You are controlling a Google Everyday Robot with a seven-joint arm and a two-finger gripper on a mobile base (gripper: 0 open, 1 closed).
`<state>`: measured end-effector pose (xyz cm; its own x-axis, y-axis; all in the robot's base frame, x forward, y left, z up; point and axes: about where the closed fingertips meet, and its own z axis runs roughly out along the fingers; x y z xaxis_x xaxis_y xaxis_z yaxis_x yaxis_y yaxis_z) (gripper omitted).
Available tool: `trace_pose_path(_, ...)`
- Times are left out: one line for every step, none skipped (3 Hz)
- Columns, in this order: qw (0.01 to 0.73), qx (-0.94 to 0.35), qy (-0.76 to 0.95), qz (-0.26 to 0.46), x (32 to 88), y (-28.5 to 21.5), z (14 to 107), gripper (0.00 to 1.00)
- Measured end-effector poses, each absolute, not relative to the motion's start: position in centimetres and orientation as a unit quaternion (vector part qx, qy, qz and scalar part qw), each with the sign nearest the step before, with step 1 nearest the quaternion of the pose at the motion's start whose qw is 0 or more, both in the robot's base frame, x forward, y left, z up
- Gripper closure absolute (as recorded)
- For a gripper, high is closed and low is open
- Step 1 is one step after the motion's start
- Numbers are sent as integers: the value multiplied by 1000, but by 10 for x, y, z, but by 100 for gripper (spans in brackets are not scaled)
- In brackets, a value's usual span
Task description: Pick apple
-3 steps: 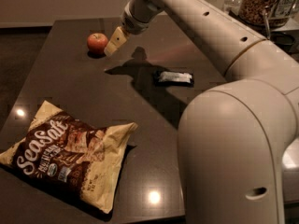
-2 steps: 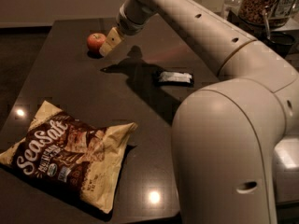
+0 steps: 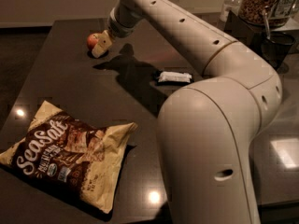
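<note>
The apple [image 3: 92, 40] is small, round and red-orange. It sits on the dark table [image 3: 60, 83] near the far left. My gripper [image 3: 101, 45] is at the end of the long white arm and reaches down right beside the apple. Its pale fingers [image 3: 103, 43] overlap the apple's right side and hide part of it.
A large brown and cream Sea Salt chip bag [image 3: 65, 155] lies at the near left. A small dark and white wrapped bar [image 3: 174, 77] lies mid-table. Jars and a dark cup [image 3: 275, 45] stand at the far right. My arm's white body [image 3: 210, 148] fills the right foreground.
My gripper has moved left and down toward the apple and now overlaps its right side. The apple, bag and bar have not moved.
</note>
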<state>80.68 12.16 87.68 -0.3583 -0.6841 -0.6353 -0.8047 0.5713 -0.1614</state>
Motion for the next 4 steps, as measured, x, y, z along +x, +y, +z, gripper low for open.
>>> trace_pose_path(335,-453,821,96,815,129,870,0)
trace_pose_path(330,-463,815,113,820,144,864,0)
trace_pose_path(327,-473,809,121,821,152,864,0)
trace_pose_path(318,-493,798,136,815,162,865,25)
